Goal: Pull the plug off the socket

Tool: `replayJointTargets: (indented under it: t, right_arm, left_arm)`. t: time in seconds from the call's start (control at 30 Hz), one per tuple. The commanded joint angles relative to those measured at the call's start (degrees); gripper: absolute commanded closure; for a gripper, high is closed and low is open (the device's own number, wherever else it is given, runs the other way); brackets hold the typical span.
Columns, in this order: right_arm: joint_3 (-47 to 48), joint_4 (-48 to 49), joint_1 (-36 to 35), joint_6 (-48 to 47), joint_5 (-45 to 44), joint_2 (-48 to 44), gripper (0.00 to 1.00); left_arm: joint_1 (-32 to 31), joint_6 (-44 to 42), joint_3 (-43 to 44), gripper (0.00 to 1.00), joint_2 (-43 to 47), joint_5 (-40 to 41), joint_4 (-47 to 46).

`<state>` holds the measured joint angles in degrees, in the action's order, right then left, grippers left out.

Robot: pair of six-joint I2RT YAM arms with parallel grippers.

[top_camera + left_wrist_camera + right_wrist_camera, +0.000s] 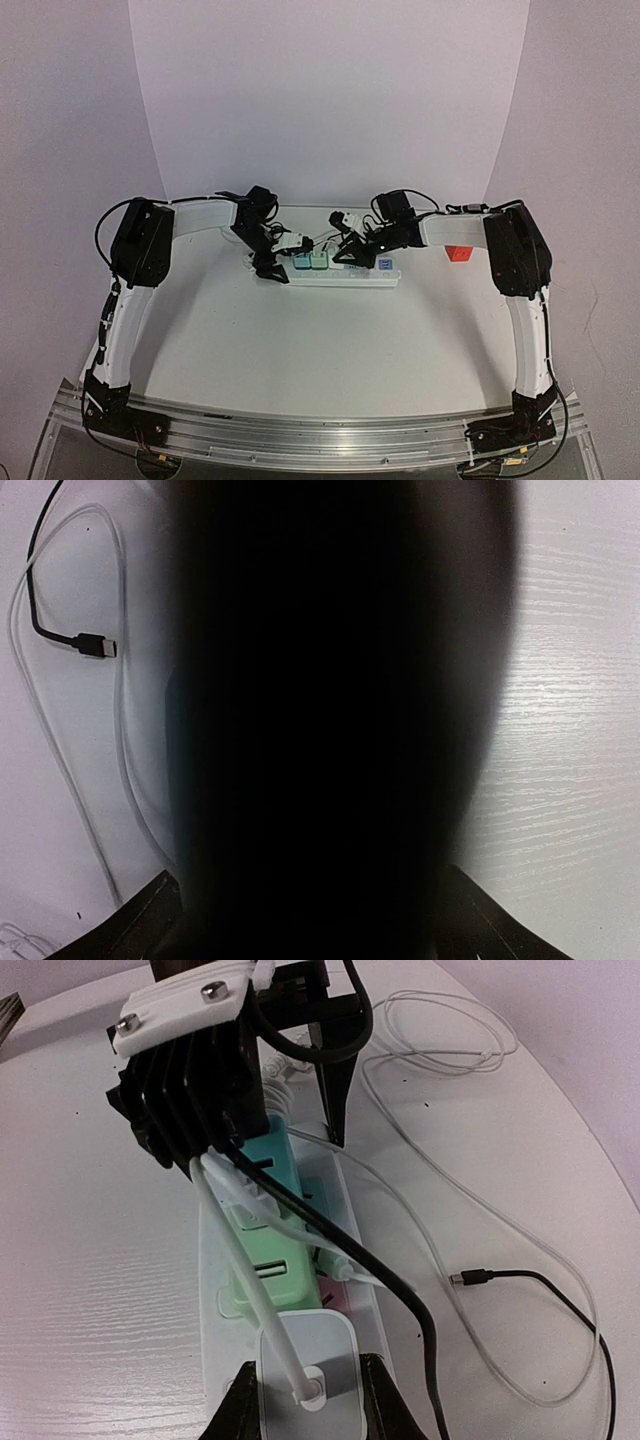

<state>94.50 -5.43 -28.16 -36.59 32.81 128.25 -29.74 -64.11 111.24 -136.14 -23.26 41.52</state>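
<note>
Plug point(305, 1355) in socket point(210, 1340) | right tool point(310, 1385) clamped on it; left tool point(270, 262): cannot tell | next: pull straight up.

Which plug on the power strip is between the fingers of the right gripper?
The white charger with a white cable on top. The teal plug and the green plug sit further along the strip, away from the fingers.

table point(90, 1260): white, matt, fine wood grain | socket point(350, 280): smooth glossy white plastic | near rail point(320, 435): brushed metal
</note>
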Motion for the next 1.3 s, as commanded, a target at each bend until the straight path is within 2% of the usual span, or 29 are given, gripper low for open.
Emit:
replayJointTargets:
  t: [0.0, 0.27, 0.47, 0.7, 0.8, 0.87, 0.93, 1.1, 1.27]
  right_arm:
    - [9.0, 1.7, 0.6, 2.7, -0.6, -2.6, 1.0]
    - [8.1, -6.2, -2.3, -12.8, -7.4, -2.9, 1.0]
    - [8.0, -6.7, -4.3, -21.0, -12.0, -3.1, 1.0]
    - [7.7, -6.6, -4.6, -25.8, -10.8, -4.5, 1.0]
    - [8.3, -6.4, -4.4, -24.5, -10.3, -5.0, 1.0]
    - [8.6, -5.2, -3.3, -18.3, -6.4, -5.2, 1.0]
    - [7.5, -0.1, -1.8, -11.4, -3.1, -5.3, 1.0]
    - [5.9, 6.3, -0.3, -3.4, -1.6, -4.9, 1.0]
    - [4.8, 7.3, -0.1, -3.9, -1.8, -5.2, 1.0]
  left_arm:
    - [-0.6, -2.2, -4.2, 1.0, -4.7, 10.8, 4.5]
    - [-0.8, -2.2, -4.2, 1.0, -4.8, 10.8, 4.4]
    - [-0.9, -2.1, -4.4, 1.0, -4.9, 11.0, 4.4]
    - [-0.9, -1.7, -4.5, 1.0, -5.0, 11.1, 4.6]
    - [-1.0, -1.7, -4.6, 1.0, -5.1, 11.1, 4.9]
    - [-0.9, -1.7, -4.7, 1.0, -5.1, 11.2, 5.0]
    - [-0.9, -1.7, -4.8, 1.0, -5.1, 11.2, 5.0]
    - [-1.0, -1.7, -5.0, 1.0, -5.0, 11.3, 5.0]
    - [-0.9, -1.7, -4.9, 1.0, -4.9, 11.2, 4.7]
